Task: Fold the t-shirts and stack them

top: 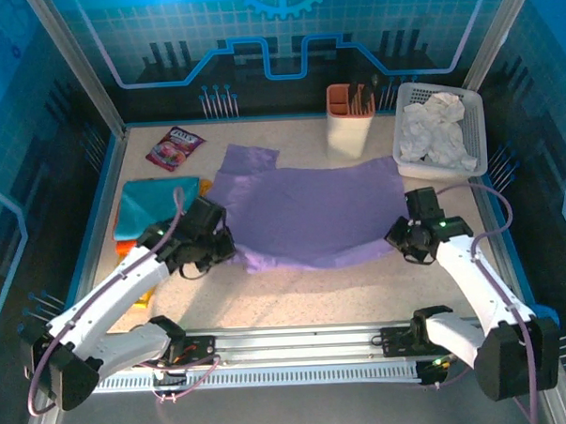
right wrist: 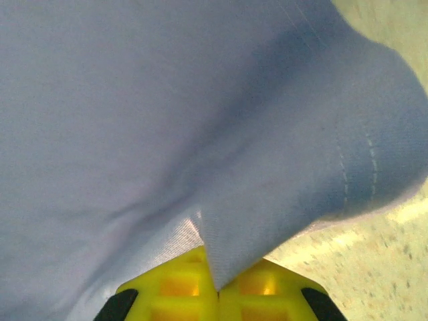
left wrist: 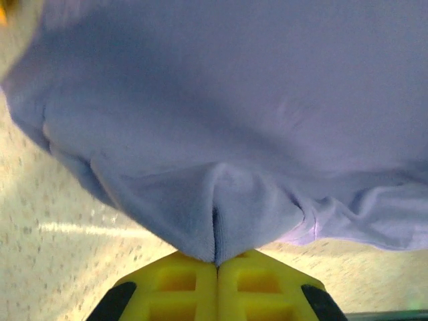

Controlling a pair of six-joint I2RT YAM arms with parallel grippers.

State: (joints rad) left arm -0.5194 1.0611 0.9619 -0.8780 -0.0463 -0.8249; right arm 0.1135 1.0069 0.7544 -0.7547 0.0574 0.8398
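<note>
Lavender t-shirt (top: 311, 215) pinched, left fingers (left wrist: 180, 284), right fingers (right wrist: 177, 287)

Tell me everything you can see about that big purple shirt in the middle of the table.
The purple shirt is soft, plain lavender cloth, spread mostly flat on the table, one sleeve pointing to the far side. Its near edge is rumpled. The left tool pinches its near-left corner and the right tool its near-right edge, both shut on folds; a stitched hem shows there.
</note>
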